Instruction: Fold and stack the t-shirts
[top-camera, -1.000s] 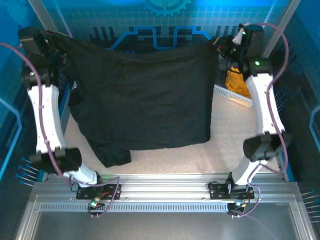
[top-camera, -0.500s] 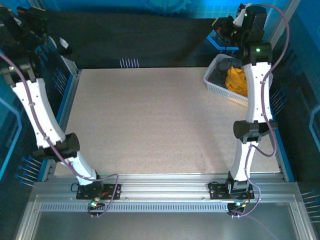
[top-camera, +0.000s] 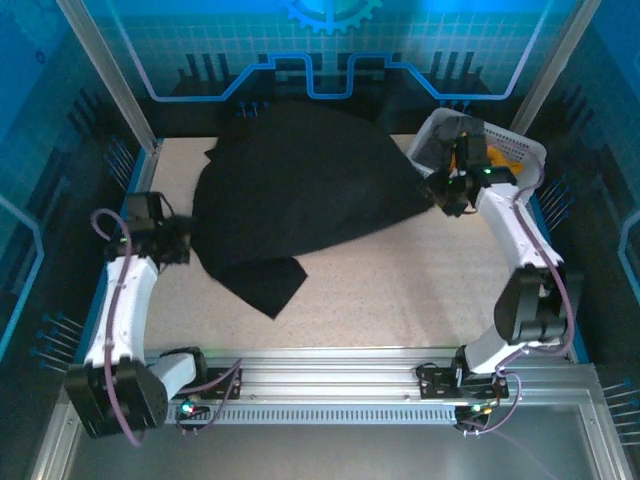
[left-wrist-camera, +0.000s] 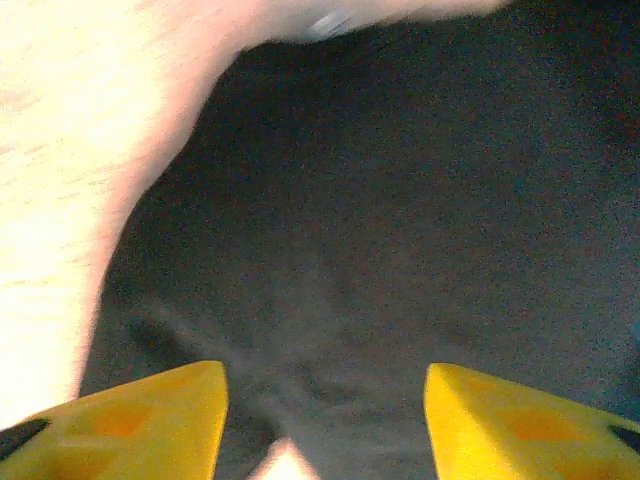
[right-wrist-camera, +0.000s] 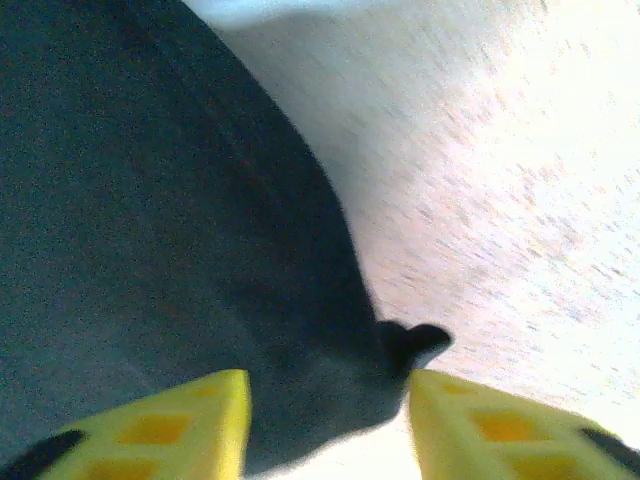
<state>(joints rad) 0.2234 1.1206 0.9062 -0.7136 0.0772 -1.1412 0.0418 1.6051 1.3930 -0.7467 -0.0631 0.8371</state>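
On the speckled beige tabletop (top-camera: 400, 290), approx at ctr and reaching to the far edge, lies the large black cloth t-shirt (top-camera: 300, 200), humped up and rumpled, not flat. One loose flap of it juts toward the near side, lying on the table. The left gripper (top-camera: 172, 245) is held raised at the shirt's left edge, just beside the cloth. In the left wrist view its yellow fingers (left-wrist-camera: 150, 420) stand wide apart w/ nothing pinched; dark cloth spreads ahead of and btwn them, pale table off to the left of that view. The right gripper (top-camera: 440, 195) is at the shirt's right edge, btwn the cloth and the white lattice plastic basket (top-camera: 500, 133) in the far right corner. In the right wrist view its yellow fingers (right-wrist-camera: 500, 430) are likewise spread, holding nothing; a small pointed corner of the black hem lies in the gap, bare table to the right. Both wrist views are motion-blurred, so whether the fingers touch the cloth can't be told. In the basket: an orange-yellow cloth t-shirt (top-camera: 512, 157) bunched at its right end and a dark grey cloth t-shirt (top-camera: 440, 148) at its left end, both crumpled and partly hidden by the right arm.
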